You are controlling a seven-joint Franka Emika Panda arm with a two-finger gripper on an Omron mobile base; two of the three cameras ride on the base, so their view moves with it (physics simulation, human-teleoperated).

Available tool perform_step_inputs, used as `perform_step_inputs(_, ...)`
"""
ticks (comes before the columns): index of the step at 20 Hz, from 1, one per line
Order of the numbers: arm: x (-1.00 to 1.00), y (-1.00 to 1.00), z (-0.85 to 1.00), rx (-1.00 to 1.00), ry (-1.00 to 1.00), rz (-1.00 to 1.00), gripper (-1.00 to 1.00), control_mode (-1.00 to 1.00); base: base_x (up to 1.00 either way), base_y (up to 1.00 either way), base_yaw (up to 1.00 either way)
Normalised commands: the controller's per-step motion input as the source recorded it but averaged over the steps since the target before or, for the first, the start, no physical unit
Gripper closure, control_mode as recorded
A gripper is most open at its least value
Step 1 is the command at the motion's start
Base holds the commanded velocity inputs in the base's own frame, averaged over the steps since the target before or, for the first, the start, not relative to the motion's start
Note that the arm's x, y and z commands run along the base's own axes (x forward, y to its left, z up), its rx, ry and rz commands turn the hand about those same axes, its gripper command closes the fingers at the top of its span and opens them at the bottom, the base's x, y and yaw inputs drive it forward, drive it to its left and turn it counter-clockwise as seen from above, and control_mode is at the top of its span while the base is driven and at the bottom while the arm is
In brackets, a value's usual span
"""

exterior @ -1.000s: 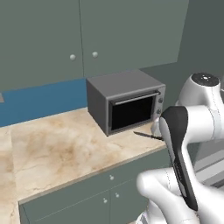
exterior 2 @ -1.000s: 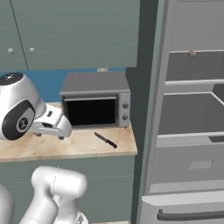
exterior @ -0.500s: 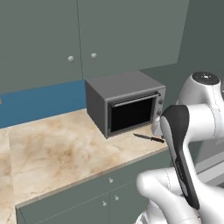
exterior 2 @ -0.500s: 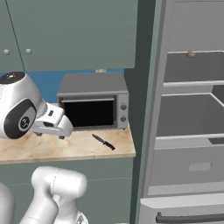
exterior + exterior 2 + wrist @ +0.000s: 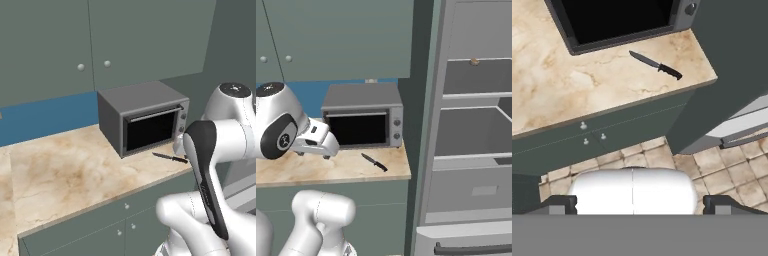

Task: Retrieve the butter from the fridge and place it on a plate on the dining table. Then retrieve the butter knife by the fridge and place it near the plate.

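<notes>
I see a grey toaster oven (image 5: pixel 142 120) at the worktop's (image 5: pixel 65 175) far right, wall cabinets (image 5: pixel 100 40) above, drawers (image 5: pixel 592 135) below, tiled floor (image 5: pixel 722 170) nearest.

Our arm stood folded with the elbow raised, and our gripper (image 5: pixel 633 205) pointed downward, jaws spread fully wide, nothing between them.

Whole scene has shifted in both base views, so base was driven, approx rightward. Toaster oven (image 5: pixel 362 117) and butter knife (image 5: pixel 374 162) are now seen further left in right base view, w/ more fridge (image 5: pixel 471 125) interior exposed.
</notes>
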Motion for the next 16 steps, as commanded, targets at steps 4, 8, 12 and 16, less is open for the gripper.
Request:
perform_step_inputs(4,0.18,-0.23,-0.09,0.0,0.0,0.02,-1.0,-1.0,0.0,0.0,0.0)
perform_step_inputs(8,0.38,-0.38,-0.39,0.0,0.0,0.11,-1.0,-1.0,0.0,0.0,0.0)
perform_step_inputs(12,0.6,-0.09,-0.63,0.0,0.05,0.07,-1.0,-1.0,0.0,0.0,0.0)
perform_step_inputs(16,0.67,-0.11,-0.64,0.0,0.13,0.01,-1.0,-1.0,0.0,0.0,0.0)
